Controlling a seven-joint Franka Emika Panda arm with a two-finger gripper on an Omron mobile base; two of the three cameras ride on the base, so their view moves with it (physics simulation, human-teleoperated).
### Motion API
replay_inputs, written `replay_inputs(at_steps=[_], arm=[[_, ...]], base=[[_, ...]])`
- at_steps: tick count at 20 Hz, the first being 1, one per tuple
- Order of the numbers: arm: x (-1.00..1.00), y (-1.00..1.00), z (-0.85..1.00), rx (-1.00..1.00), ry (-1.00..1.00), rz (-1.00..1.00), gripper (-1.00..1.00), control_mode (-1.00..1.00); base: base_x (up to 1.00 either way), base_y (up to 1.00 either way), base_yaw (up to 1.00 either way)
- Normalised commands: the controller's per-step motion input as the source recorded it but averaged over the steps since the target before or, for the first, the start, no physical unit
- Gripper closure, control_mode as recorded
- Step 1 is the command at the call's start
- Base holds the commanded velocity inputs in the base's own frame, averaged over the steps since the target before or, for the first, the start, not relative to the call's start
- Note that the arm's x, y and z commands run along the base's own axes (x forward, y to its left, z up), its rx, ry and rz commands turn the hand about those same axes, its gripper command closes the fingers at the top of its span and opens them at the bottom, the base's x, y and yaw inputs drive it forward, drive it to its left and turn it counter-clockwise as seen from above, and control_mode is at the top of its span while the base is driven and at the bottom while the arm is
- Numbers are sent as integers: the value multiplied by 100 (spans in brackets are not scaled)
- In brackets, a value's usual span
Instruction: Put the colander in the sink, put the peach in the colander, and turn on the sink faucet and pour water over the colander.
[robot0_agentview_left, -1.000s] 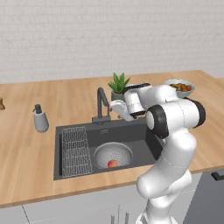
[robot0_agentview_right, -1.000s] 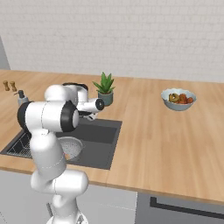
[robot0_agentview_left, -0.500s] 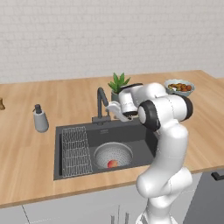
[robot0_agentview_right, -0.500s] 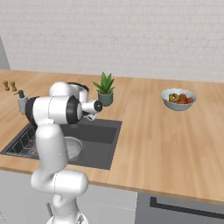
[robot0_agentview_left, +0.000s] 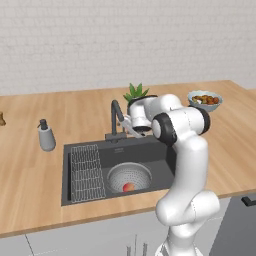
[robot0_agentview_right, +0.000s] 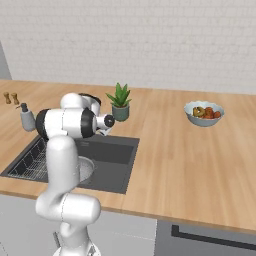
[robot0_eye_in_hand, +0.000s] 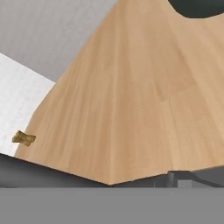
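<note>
Fingers sit right beside the faucet at the back of the sink; whether they are parted or closed on it cannot be told. Down in the basin the colander rests with the peach inside, so both placing steps look done. No water is running, so turning on the tap remains.

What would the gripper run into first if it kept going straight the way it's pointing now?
Probably the sink faucet: in the left base view the gripper sits right beside its neck, pointing toward it. Beyond, the hand view shows bare wooden counter. Depth is uncertain.
</note>
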Motion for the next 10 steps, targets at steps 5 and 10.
replay_inputs(at_steps=[5,10], arm=[[31,4,-23,0,0,-10,-100,-100],[23,4,-30,0,0,-11,-100,-100]], base=[[0,0,0],[0,0,0]])
